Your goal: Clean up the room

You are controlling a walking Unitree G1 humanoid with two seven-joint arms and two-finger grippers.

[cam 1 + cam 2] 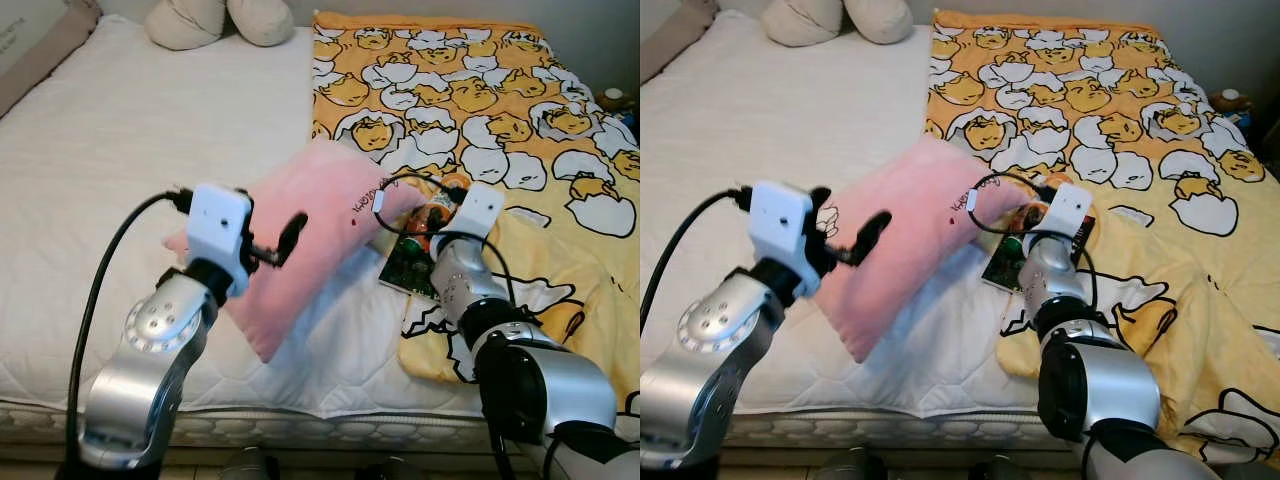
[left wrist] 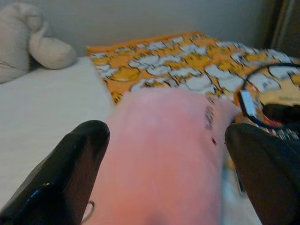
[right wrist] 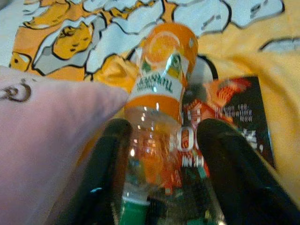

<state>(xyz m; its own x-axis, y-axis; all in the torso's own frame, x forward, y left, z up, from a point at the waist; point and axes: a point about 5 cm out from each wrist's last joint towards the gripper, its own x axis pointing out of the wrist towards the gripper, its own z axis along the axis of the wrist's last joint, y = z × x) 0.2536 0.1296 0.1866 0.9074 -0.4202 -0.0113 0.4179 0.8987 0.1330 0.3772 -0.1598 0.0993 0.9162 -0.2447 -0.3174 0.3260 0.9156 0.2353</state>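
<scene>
The right gripper (image 3: 161,168) has its two black fingers parted on either side of an orange juice bottle (image 3: 159,98), which lies between them on a dark book on the yellow egg-print blanket (image 1: 480,100), just right of the pink pillow (image 1: 310,235). The left gripper (image 2: 164,173) hangs spread wide over the pillow's near left end, gripping nothing. Farther off, a beige plush toy (image 1: 215,20) sits at the head of the white mattress (image 1: 120,150).
</scene>
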